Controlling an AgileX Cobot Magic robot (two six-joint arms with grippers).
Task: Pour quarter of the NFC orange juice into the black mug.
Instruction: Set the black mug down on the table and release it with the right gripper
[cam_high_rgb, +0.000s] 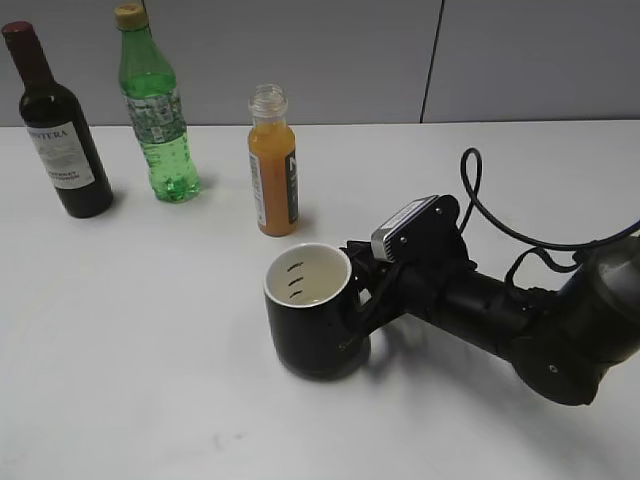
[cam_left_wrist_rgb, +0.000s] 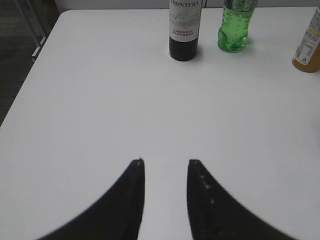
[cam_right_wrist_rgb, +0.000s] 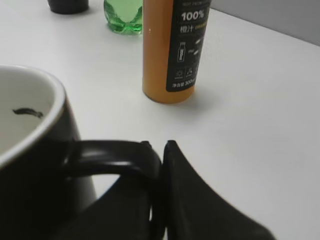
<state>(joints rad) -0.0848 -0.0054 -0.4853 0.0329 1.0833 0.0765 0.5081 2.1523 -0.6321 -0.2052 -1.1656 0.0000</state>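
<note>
The NFC orange juice bottle (cam_high_rgb: 272, 165) stands upright and capless at the table's middle back; it also shows in the right wrist view (cam_right_wrist_rgb: 172, 50) and at the left wrist view's right edge (cam_left_wrist_rgb: 309, 47). The black mug (cam_high_rgb: 310, 312) stands in front of it, white inside with small dark marks (cam_right_wrist_rgb: 25, 112). My right gripper (cam_right_wrist_rgb: 157, 146) is shut on the mug's loop handle (cam_right_wrist_rgb: 110, 155), reaching in from the right (cam_high_rgb: 362, 290). My left gripper (cam_left_wrist_rgb: 165, 162) is open and empty over bare table, outside the exterior view.
A dark wine bottle (cam_high_rgb: 58, 130) and a taller green bottle (cam_high_rgb: 155, 105) stand at the back left, also in the left wrist view, wine bottle (cam_left_wrist_rgb: 184, 30) and green bottle (cam_left_wrist_rgb: 235, 25). The table's left edge (cam_left_wrist_rgb: 30, 75) shows there. A grey wall is behind.
</note>
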